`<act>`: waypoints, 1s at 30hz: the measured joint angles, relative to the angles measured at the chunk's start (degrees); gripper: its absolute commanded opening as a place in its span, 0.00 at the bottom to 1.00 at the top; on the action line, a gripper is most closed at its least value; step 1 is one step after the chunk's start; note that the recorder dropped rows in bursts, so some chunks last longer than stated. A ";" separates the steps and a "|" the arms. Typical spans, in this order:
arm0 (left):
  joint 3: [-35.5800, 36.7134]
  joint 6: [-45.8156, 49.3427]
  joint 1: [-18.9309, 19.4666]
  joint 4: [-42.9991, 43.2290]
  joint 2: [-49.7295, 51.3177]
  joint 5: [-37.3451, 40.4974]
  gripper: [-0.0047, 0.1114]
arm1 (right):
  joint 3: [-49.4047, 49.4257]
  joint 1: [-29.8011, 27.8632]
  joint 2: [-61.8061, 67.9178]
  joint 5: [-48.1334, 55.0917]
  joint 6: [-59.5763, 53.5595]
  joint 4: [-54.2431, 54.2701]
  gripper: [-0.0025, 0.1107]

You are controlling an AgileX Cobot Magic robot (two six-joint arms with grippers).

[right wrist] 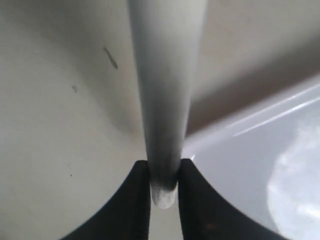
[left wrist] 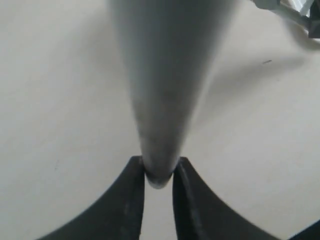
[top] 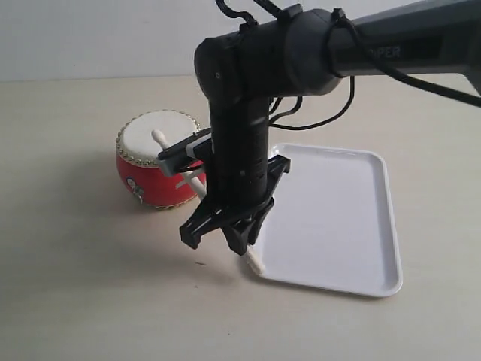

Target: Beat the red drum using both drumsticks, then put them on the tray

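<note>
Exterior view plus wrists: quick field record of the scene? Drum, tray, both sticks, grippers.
red drum: upright on the table, left of the tray, apart from it
tray: white, flat on table
left gripper: shut on left drumstick; tip over the drum skin, contact unclear
right gripper: shut on right drumstick; tip down at tray's near-left corner
task state: neither stick laid on tray yet

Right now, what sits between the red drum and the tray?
Between the red drum and the tray, exterior view: the right gripper, shut on a drumstick, its tip by the tray's corner.
</note>
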 measured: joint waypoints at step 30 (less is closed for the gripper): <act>0.87 9.59 0.00 -23.53 16.84 -4.65 0.04 | 36.29 -23.56 -27.70 -9.96 4.98 9.33 0.02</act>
